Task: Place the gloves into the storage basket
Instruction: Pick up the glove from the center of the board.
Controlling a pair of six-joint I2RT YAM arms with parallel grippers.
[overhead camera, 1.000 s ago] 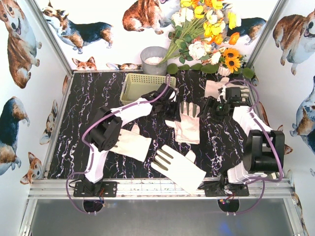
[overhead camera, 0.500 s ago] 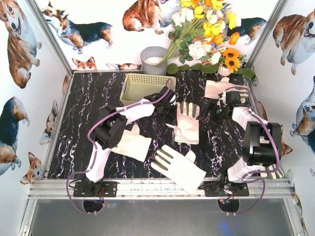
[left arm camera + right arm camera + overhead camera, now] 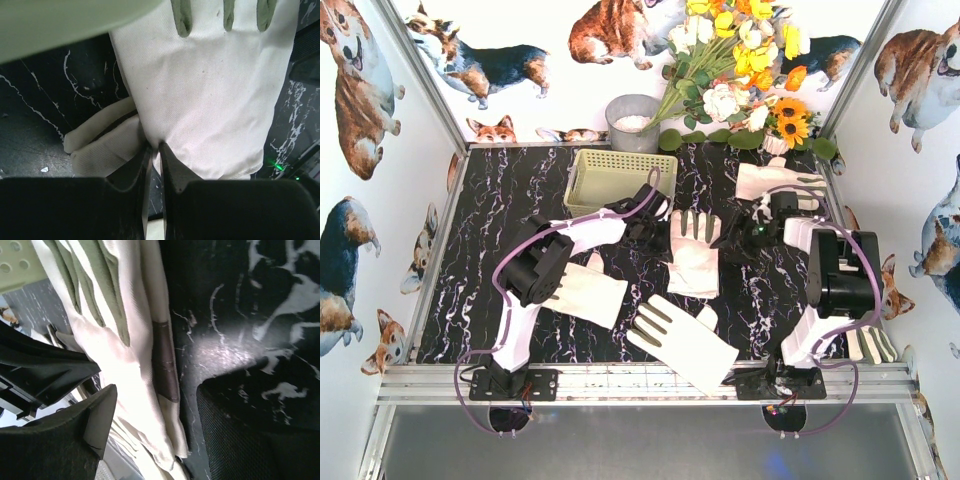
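The pale yellow storage basket (image 3: 610,176) stands at the back of the table, with nothing showing in it. A cream glove with grey finger patches (image 3: 696,250) lies in the middle. My left gripper (image 3: 656,226) is shut on a fold at its left edge; in the left wrist view the fingertips (image 3: 154,148) pinch the fabric (image 3: 210,100). My right gripper (image 3: 746,236) is open at the glove's right edge. In the right wrist view the glove (image 3: 125,360) lies between its spread jaws (image 3: 155,395). Other gloves lie under the left arm (image 3: 586,292), at the front (image 3: 684,342), at the back right (image 3: 776,180) and at the right edge (image 3: 872,345).
A round grey pot (image 3: 634,122) and a bunch of artificial flowers (image 3: 740,70) stand behind the basket against the back wall. The basket's rim shows at the top of the left wrist view (image 3: 60,25) and the right wrist view (image 3: 15,265). Walls close both sides.
My right gripper has moved down beside the middle glove's right edge. My left gripper has shifted slightly and the middle glove has bunched a little leftwards.
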